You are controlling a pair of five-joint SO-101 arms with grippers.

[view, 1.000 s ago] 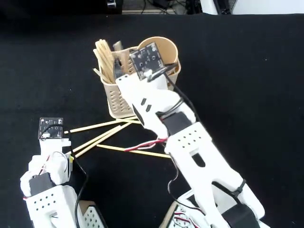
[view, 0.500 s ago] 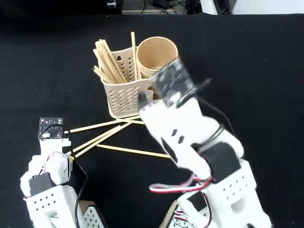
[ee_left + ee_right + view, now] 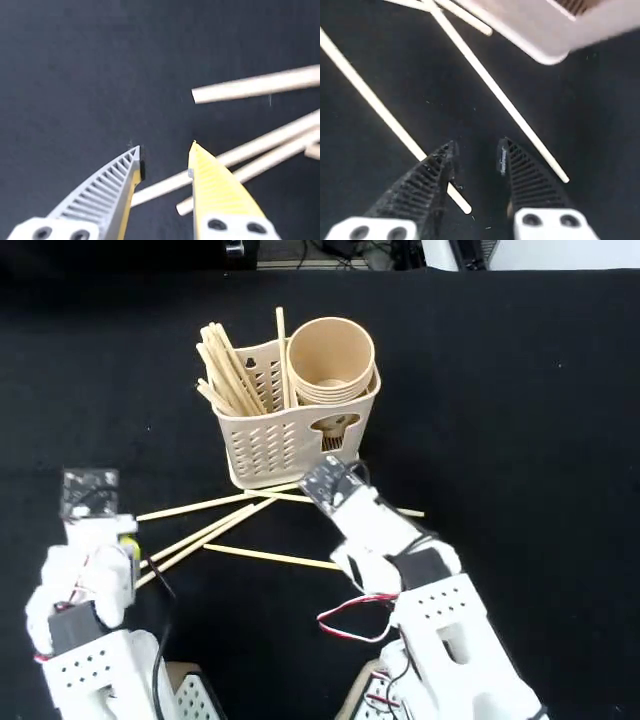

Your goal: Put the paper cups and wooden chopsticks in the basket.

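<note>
The beige basket (image 3: pixel 285 440) stands at the table's middle back. Stacked paper cups (image 3: pixel 330 355) and a bundle of wooden chopsticks (image 3: pixel 228 372) sit inside it. Several loose chopsticks (image 3: pixel 205 532) lie on the black cloth in front of it. My left gripper (image 3: pixel 165 150) is open just above the cloth, with the ends of the loose chopsticks (image 3: pixel 252 86) close by its yellow finger (image 3: pixel 210 185). My right gripper (image 3: pixel 477 146) is open and low in front of the basket's corner (image 3: pixel 540 35), between two chopsticks: one (image 3: pixel 495 90), another (image 3: pixel 380 112). Neither gripper holds anything.
The right arm (image 3: pixel 390 535) slants from the front edge toward the basket. The left arm (image 3: pixel 90 580) stands at the front left. Black cloth (image 3: pixel 520 440) covers the table, with free room to the right and far left.
The right arm has pulled back from above the basket and dropped low in front of it. One chopstick now stands upright in the basket beside the cups. The left arm shifted slightly left.
</note>
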